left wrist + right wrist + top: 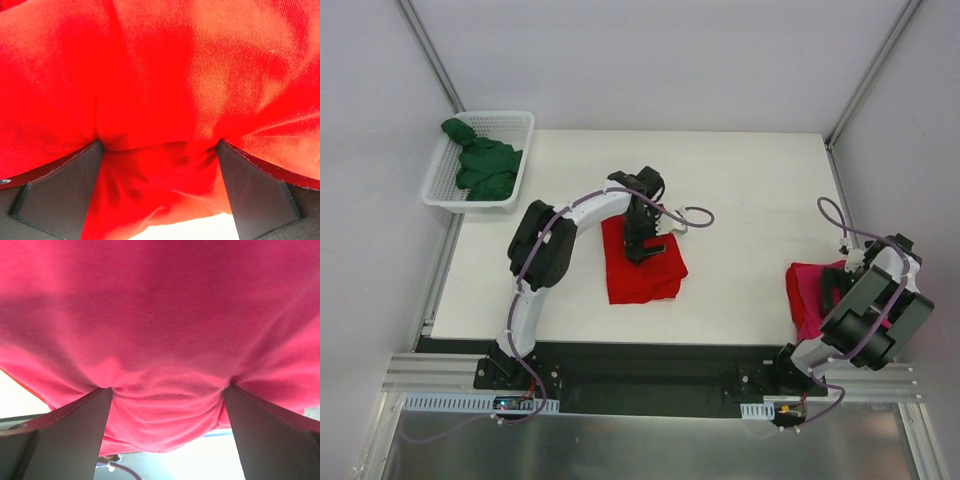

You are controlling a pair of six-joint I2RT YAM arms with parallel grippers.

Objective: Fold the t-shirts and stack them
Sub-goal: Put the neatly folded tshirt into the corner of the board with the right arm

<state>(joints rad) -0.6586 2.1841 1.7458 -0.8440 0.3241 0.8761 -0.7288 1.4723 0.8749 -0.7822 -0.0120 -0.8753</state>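
Pressing down with jaws spread wide, the left gripper (159, 146) pinches nothing; the red t-shirt (175, 75) lies folded directly beneath it, bulging between the fingers. The right gripper (167, 389), equally unclenched, sits the same way on the magenta-pink t-shirt (160, 315). Both shirts look light, limp and apt to slump open, so I would grip a folded edge, not the middle. Far off to the left gripper's left, the dark green t-shirt (485, 168) lies heaped in a white basket (505, 117). Only bare table (750, 200) separates the grippers.

left fingers (60, 195): spread wide, pointed down; right fingers (65, 435): spread wide
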